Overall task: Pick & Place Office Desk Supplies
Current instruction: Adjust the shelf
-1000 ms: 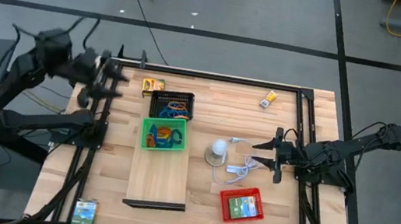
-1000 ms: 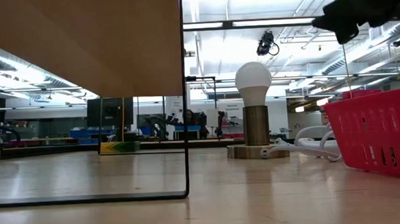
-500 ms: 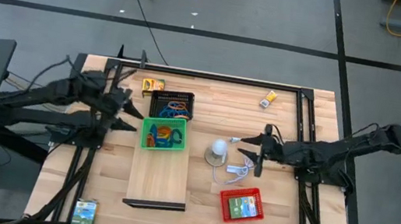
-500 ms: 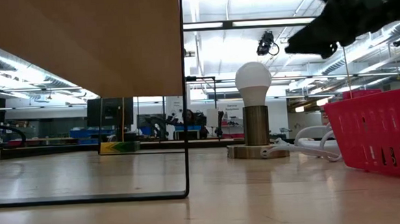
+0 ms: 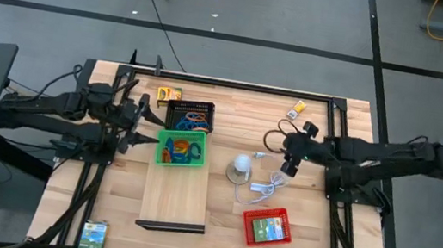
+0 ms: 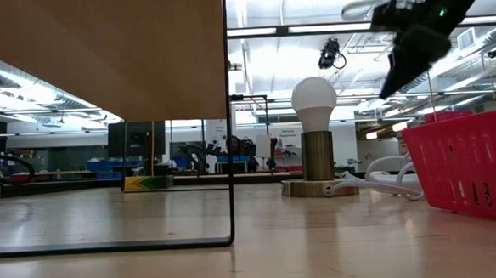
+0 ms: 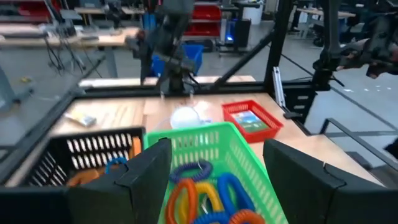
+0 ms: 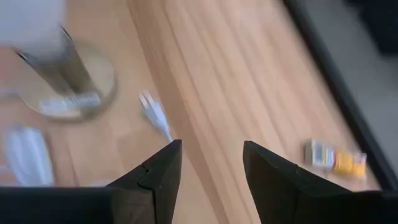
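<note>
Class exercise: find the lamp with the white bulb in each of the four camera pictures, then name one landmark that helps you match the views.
High view: lamp at table centre, right of the green tray.
Low view: lamp upright at centre, left of the red tray.
Left wrist view: its white bulb shows beyond the green tray.
Right wrist view: its round base shows, the bulb blurred.
Shared landmark: the red tray, also in the left wrist view.

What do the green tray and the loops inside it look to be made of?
The green tray looks like moulded plastic with a matt finish: slotted mesh walls in one even colour. The loops appear to be glossy plastic or rubber, ridged and bright blue, purple and orange; which of the two is unclear.
</note>
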Controlling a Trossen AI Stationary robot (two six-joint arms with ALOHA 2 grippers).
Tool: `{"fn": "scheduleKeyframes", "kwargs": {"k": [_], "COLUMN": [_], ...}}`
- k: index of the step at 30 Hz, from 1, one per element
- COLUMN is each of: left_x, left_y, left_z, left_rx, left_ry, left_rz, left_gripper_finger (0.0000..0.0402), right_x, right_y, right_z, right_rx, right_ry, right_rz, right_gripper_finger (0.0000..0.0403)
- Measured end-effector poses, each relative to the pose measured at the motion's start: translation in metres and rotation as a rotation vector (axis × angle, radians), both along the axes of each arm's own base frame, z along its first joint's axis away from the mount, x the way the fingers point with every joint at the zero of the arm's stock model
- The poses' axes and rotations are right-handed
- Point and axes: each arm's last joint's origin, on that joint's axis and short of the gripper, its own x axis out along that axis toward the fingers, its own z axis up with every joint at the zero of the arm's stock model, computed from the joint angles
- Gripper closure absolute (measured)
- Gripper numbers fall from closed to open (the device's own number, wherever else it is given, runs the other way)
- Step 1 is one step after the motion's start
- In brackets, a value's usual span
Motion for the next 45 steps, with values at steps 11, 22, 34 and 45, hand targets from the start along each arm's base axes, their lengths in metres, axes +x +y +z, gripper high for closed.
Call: {"fn": "scheduleKeyframes", "kwargs": {"k": [11, 22, 34, 45], "left_x": [0.013, 0.015, 0.008, 0.016], "left_y": [-0.003, 0.009, 0.041, 0.074], "left_z": [0.000, -0.008, -0.017, -0.061], "left_rx": [0.067, 0.098, 0.088, -0.029], "left_ry": [-0.018, 0.074, 0.136, 0.479], "left_rz": [-0.024, 0.391, 1.111, 1.296], "left_gripper_finger": [0.0143, 0.0143, 0.0154, 0.0210], "right_x": [0.012, 0.028, 0.032, 0.029], "right_y": [-0.080, -0.093, -0.085, -0.082], "right_z": [-0.032, -0.035, -0.034, -0.037], "right_rx": [0.070, 0.106, 0.107, 0.140], "right_ry": [0.181, 0.060, 0.051, 0.081], "right_rz": [-0.176, -0.089, -0.060, -0.074], "right_gripper_finger": [0.0222, 0.0222, 0.0222, 0.0222]}}
